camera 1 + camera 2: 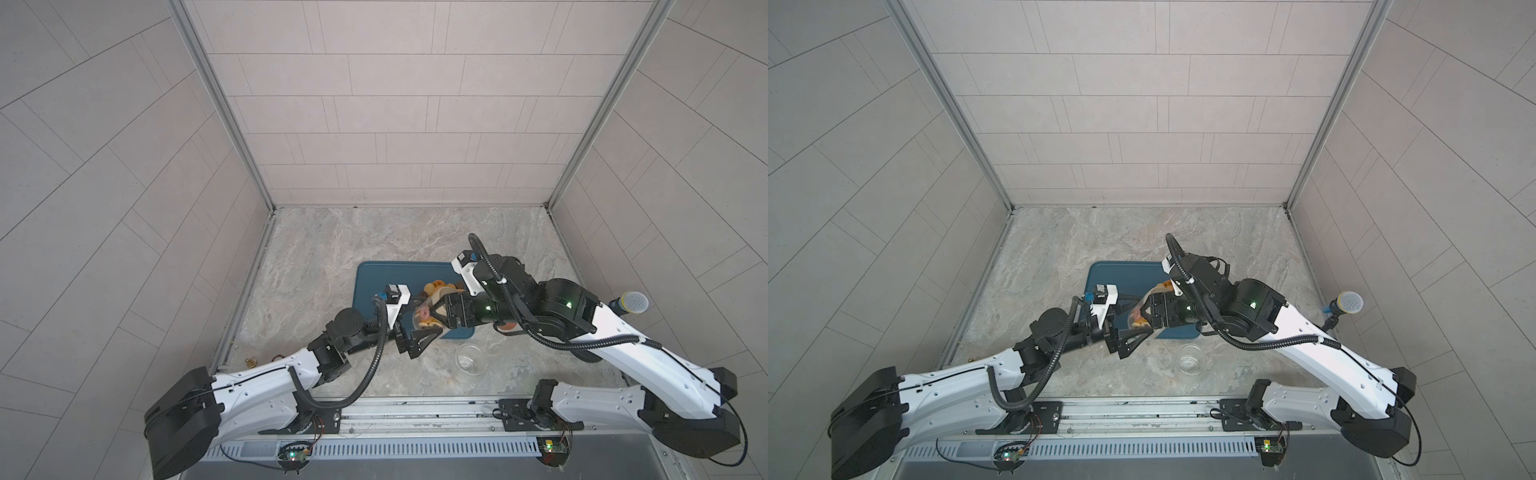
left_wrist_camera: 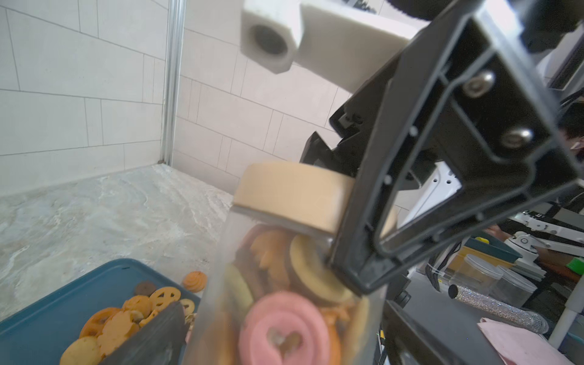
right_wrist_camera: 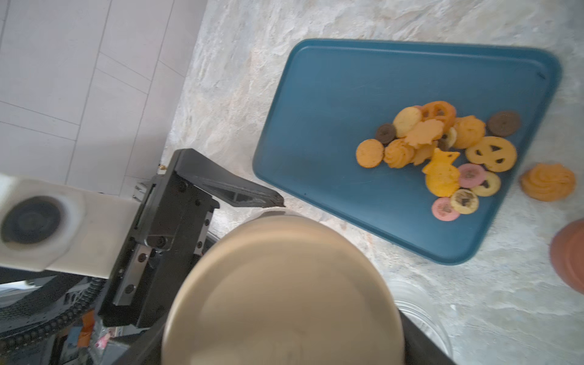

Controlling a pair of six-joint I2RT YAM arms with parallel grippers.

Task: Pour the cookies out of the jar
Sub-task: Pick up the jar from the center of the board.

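Comparing views, both top views give only a cramped glimpse of the jar [image 1: 420,318] between the two arms. The left wrist view shows it closely: a clear wall, a beige lid [image 2: 294,192] in place, and biscuits packed inside, a pink swirl nearest the lens. The right wrist view alone lays out the cookies [image 3: 442,151] heaped at one end of the blue tray [image 3: 331,110], one orange swirl [image 3: 548,181] off it on the marbled table [image 3: 252,47], and a reddish-brown lid [image 3: 568,256] at the picture's edge. A second clear jar [image 1: 470,359] stands on the table just nearer the rail than the tray. Both arms reach in from the near rail and meet over the tray's near edge, the right elbow raised and its wrist folded back toward the left arm. The right gripper [image 1: 438,311] is clamped on the jar at its lid end. The left gripper [image 2: 264,295] is spread wide with the jar's body between its fingers; whether they touch the wall I cannot tell.
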